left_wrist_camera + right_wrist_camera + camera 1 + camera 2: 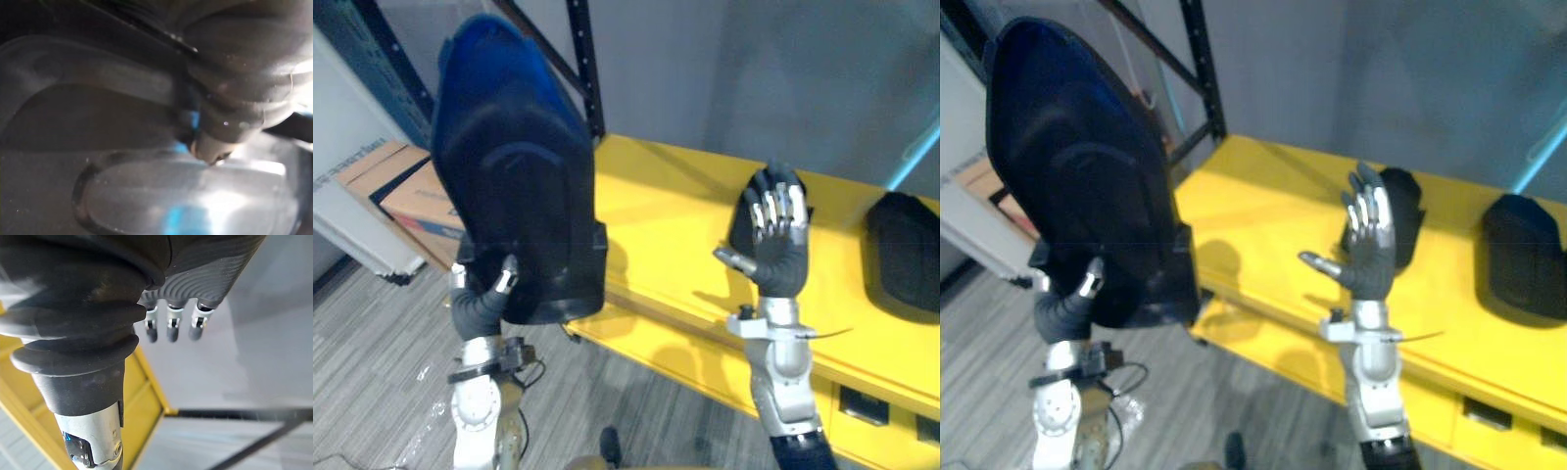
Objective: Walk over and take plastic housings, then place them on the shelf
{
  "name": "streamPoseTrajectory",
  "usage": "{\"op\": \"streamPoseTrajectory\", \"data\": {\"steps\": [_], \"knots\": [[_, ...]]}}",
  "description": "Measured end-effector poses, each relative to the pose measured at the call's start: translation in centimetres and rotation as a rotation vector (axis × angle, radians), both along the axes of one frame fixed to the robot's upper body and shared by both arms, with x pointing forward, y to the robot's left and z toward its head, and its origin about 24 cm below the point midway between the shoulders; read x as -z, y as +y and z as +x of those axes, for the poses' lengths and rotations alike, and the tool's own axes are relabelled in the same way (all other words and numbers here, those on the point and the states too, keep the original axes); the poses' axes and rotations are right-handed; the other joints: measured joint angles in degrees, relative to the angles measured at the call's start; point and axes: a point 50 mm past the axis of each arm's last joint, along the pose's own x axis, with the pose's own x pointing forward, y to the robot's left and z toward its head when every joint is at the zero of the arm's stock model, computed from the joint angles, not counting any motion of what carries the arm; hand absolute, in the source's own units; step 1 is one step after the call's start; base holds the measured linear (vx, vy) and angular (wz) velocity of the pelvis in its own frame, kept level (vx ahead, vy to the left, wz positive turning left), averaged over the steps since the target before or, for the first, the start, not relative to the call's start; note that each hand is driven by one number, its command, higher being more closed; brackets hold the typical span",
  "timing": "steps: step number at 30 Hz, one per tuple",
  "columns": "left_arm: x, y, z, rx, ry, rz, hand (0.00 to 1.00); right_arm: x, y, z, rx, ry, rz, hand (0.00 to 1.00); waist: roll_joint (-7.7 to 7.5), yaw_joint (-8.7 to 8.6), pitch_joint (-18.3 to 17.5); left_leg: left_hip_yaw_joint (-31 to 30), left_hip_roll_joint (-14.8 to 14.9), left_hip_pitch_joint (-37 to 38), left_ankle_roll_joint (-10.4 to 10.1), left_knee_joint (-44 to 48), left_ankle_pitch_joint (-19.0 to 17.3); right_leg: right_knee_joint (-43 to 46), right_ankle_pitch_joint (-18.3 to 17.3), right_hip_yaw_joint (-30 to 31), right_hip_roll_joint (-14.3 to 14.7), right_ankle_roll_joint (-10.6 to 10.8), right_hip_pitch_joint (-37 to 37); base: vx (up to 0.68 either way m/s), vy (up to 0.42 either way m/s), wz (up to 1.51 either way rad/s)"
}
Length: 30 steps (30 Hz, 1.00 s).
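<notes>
The left hand (pixel 484 304) gripped the lower edge of a black plastic housing (pixel 519 176), held upright beside the yellow shelf (pixel 675 206); the right hand (pixel 775 257) hung above it, fingers straight and spread

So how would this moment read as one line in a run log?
left hand: gripping large dark plastic housing, raised | right hand: open, empty, over yellow metal shelf | two black housings on shelf
</notes>
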Motion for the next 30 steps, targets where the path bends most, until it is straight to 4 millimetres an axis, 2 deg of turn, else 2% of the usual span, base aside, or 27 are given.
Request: {"op": "streamPoseTrajectory", "data": {"steps": [1,4,6,8,10,13,15,19,21,26,30], "knots": [[-0.3,0.2,0.3,-0.021,-0.006,0.020,1.00,0.1,-0.2,-0.3,0.008,0.004,0.002,0.00,0.02,-0.09,0.0,0.5,0.1,0.0,-0.1,0.0,-0.2,-0.1,0.0,0.5,0.0,0.0,-0.3,-0.09,0.051,-0.48],[-0.4,2.4,2.5,-0.164,0.050,0.121,1.00,0.0,-0.4,-1.3,0.017,-0.001,0.012,0.00,0.09,-2.52,0.0,3.5,0.7,0.9,0.2,-0.1,-0.5,-0.1,0.3,3.2,0.3,-0.5,-1.2,-0.09,0.045,-0.49],[0.9,4.7,4.5,-0.299,0.167,0.125,1.00,-0.8,-0.7,-2.3,0.000,-0.045,0.056,0.00,0.25,-4.23,0.1,6.0,1.4,1.4,0.1,-0.1,-0.5,-0.3,0.5,5.5,0.6,-0.8,-2.2,-0.09,0.048,-0.55],[2.2,6.5,5.4,-0.383,0.258,0.110,1.00,-1.1,-0.7,-3.2,-0.034,-0.058,0.071,0.00,0.16,-5.09,0.0,8.2,2.0,1.7,-0.1,-0.1,-0.7,-0.5,1.0,7.1,0.9,-0.8,-3.1,-0.02,0.024,-0.57],[3.4,8.2,6.5,-0.445,0.358,0.104,1.00,-1.2,-0.2,-4.0,-0.124,-0.048,0.078,0.00,0.19,-6.75,-0.1,10.5,2.7,1.6,-0.4,-0.1,-0.7,-0.9,2.0,8.8,1.3,-0.8,-4.0,0.02,0.013,-0.56],[3.7,8.8,7.8,-0.451,0.413,0.112,1.00,-0.5,0.4,-4.0,-0.226,0.006,0.072,0.00,0.24,-8.32,-0.1,11.5,2.9,1.7,-0.5,-0.1,-0.7,-1.1,2.9,9.7,1.5,-0.4,-4.2,0.05,0.004,-0.25],[3.2,9.5,9.3,-0.456,0.442,0.115,1.00,0.1,1.5,-3.9,-0.345,0.056,0.056,0.00,0.38,-9.25,-0.2,13.0,3.1,1.8,-0.3,0.0,-0.5,-0.8,3.2,11.2,1.7,-0.5,-5.0,0.06,0.013,-0.27],[1.6,10.0,11.7,-0.410,0.452,0.090,1.00,0.5,2.8,-4.1,-0.504,0.082,0.036,0.00,0.47,-10.37,-0.2,14.3,3.4,2.3,-0.4,0.0,-0.5,-0.8,3.4,12.5,2.1,-0.6,-5.2,0.04,0.003,-0.20],[1.3,9.4,12.8,-0.333,0.466,0.072,1.00,0.6,3.7,-4.4,-0.604,0.080,0.017,0.00,1.13,-11.23,-0.6,14.4,3.5,2.5,-0.4,0.1,-0.5,-0.8,3.4,12.6,2.2,-0.6,-5.1,0.01,-0.001,-0.02],[2.3,7.3,14.7,-0.204,0.583,0.115,1.00,0.5,6.1,-4.7,-0.799,0.078,-0.034,0.00,3.09,-12.39,-0.8,14.3,3.7,2.5,-0.4,0.0,-0.5,-0.6,3.4,12.8,2.4,-0.6,-5.5,-0.01,0.002,-0.03],[3.4,6.9,15.6,-0.167,0.714,0.057,1.00,0.2,7.1,-4.6,-0.849,0.074,-0.044,0.00,4.12,-12.46,-0.8,14.4,3.9,1.4,-0.5,0.0,-0.2,0.2,3.5,13.2,2.6,-0.6,-7.1,-0.02,0.002,-0.02]]}}
